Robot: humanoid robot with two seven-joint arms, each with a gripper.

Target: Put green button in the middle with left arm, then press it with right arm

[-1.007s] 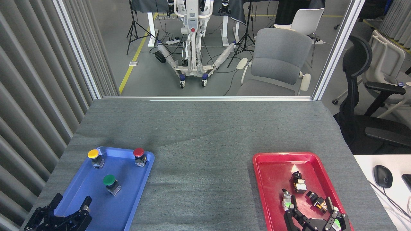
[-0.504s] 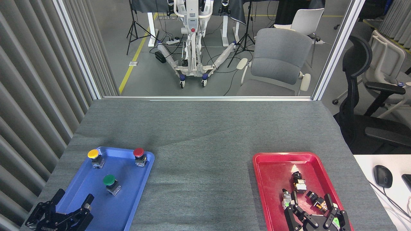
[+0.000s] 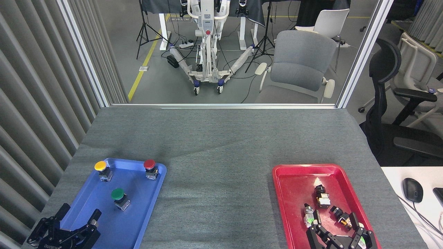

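While nothing is yet held, the left gripper (image 3: 79, 218) hangs at the near end of the blue tray (image 3: 140, 221) with its jaws spread wide and empty, seemingly lined up to reach forward. Just beyond it the green button (image 3: 119, 197) stands upright in that tray, near the red button (image 3: 150, 168) and yellow button (image 3: 102, 169). The right gripper (image 3: 334, 221), also open and empty, waits over the red tray (image 3: 287, 193), leaving the bare middle (image 3: 218, 193) free.

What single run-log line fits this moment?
green button: in blue tray | left gripper: open, near | right gripper: open | middle: bare
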